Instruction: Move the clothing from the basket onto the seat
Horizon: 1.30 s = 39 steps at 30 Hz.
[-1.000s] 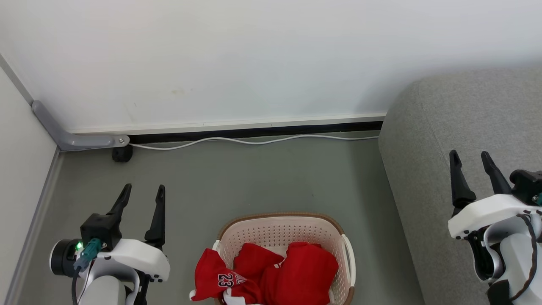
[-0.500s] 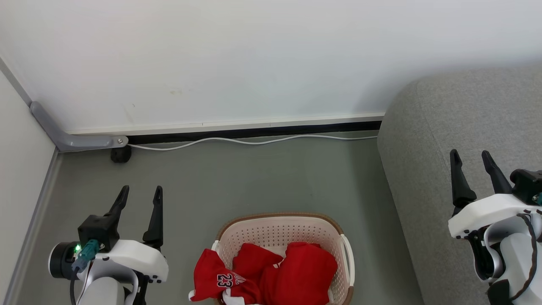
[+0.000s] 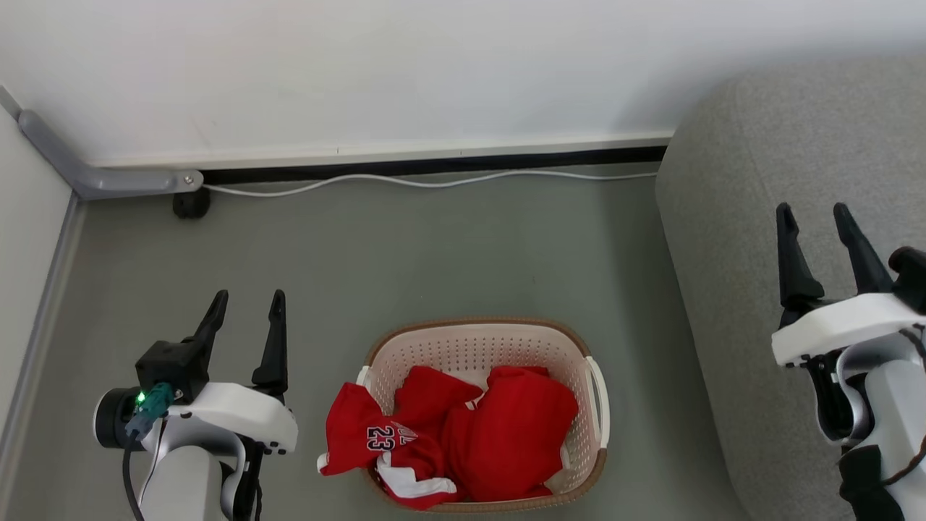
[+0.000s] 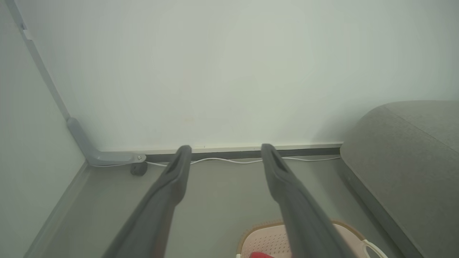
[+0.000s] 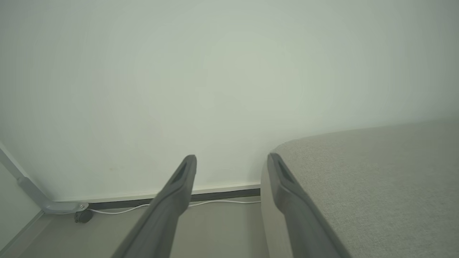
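A cream-white perforated plastic laundry basket (image 3: 474,323) with a brown rim sits on the grey floor (image 3: 448,253), holding bright red sports clothing (image 3: 510,434) with white trim, and a jersey (image 3: 365,434) marked 23 spills over its left edge. The large light grey fabric seat (image 3: 745,217) stands to the basket's right, apart from it. The left gripper (image 3: 249,295) hovers left of the basket and the right gripper (image 3: 812,208) over the seat, both with dark fingers spread and empty, while a thin white cable (image 3: 434,182) runs along the white wall (image 3: 434,65).
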Tool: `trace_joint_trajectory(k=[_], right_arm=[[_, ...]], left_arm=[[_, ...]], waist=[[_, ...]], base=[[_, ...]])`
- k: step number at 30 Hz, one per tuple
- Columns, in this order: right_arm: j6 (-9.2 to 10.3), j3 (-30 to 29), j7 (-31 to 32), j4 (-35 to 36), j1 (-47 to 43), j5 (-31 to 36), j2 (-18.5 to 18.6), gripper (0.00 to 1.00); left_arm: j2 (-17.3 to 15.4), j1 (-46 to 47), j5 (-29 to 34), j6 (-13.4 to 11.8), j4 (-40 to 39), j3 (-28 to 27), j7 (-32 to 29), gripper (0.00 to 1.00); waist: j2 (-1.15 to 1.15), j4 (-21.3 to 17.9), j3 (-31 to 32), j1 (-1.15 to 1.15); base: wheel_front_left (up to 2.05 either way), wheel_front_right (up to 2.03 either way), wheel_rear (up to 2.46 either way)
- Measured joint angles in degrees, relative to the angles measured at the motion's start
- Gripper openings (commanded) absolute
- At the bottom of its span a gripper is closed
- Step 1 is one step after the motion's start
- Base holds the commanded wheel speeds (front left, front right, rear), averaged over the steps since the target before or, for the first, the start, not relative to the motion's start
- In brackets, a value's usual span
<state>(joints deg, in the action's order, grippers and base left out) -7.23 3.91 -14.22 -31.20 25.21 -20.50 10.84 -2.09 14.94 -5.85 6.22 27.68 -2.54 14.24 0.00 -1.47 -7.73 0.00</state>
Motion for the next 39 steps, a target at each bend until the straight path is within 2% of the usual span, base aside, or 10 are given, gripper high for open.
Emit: trace_joint_trajectory(k=[7,18,28,34,39], right_arm=[[0.0,-0.1,0.0,5.5,4.2,-0.3,1.8,1.0],[0.0,0.3,0.0,11.0,10.4,-0.7,3.8,1.0],[0.0,1.9,0.0,12.9,13.6,-1.0,4.0,1.0],[0.0,2.3,0.0,12.9,14.2,-1.2,3.7,1.0],[-0.01,2.7,0.0,12.7,14.2,-1.3,3.3,1.0]], left_arm=[[0.1,4.1,-4.5,-2.4,0.6,3.8,0.2,1.0],[0.2,10.7,-9.4,-4.8,4.1,11.4,0.2,1.0],[0.2,18.7,-12.6,-4.7,16.8,23.8,0.4,1.0],[0.2,23.4,-11.6,-3.4,26.5,34.7,0.4,1.0],[0.3,26.7,-10.3,-3.8,32.9,41.4,0.4,1.0]], waist=[[0.0,0.3,-8.5,0.0],[0.0,0.4,-21.0,0.0],[0.0,-1.2,-29.6,0.0],[0.0,-1.9,-30.7,0.0],[0.0,-2.2,-30.8,0.0]], base=[[0.0,0.0,0.0],[0.0,0.0,0.0],[0.0,0.0,0.0],[0.0,0.0,0.0],[0.0,0.0,0.0]])
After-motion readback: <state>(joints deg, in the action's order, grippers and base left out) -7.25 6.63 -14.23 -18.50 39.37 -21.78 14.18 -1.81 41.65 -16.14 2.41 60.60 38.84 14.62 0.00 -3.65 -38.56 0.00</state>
